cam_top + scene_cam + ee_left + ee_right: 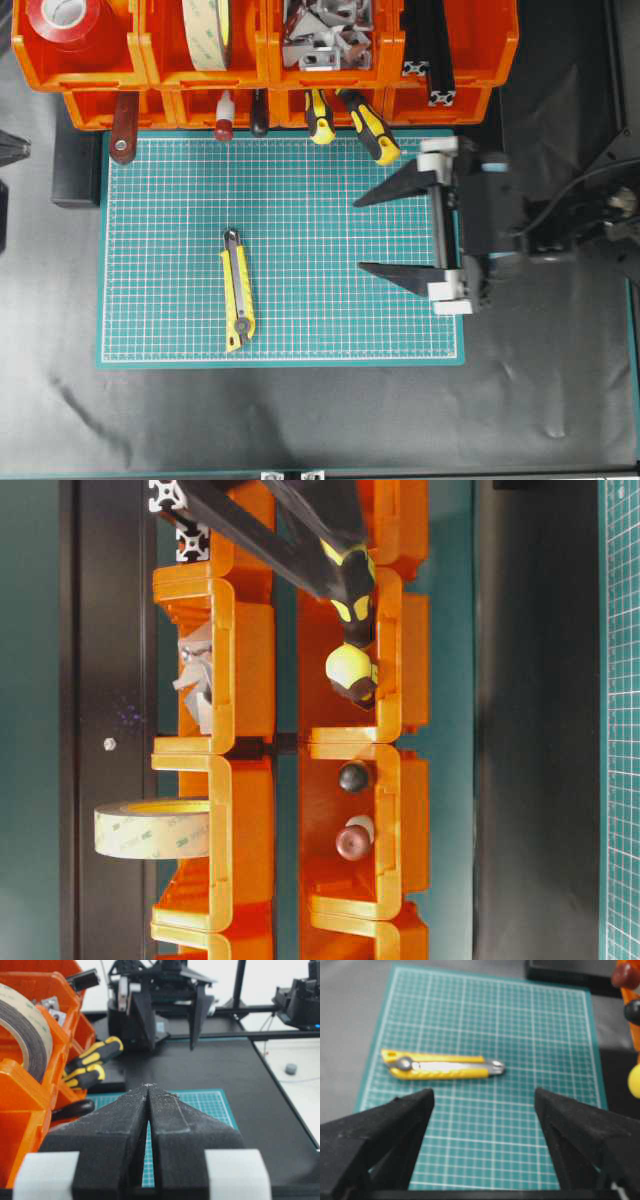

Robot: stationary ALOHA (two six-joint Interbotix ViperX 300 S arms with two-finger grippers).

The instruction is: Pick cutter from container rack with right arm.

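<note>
The yellow cutter [237, 292] lies flat on the green mat [330, 320], left of centre and apart from the orange container rack [266, 52] at the back. My right gripper [358, 235] hovers over the mat's right part, open, fingers pointing left toward the cutter with nothing between them. In the right wrist view the cutter [442, 1066] lies crosswise just beyond the wide-open right gripper [484, 1095]. My left gripper [148, 1088] is shut and empty, beside the rack [20, 1090].
Two yellow-and-black screwdriver handles [370, 130] stick out of the lower bins close to the right gripper's upper finger. Red, black and brown handles [223, 120] hang further left. Upper bins hold tape rolls [208, 30], metal brackets [320, 35] and black extrusions [428, 50].
</note>
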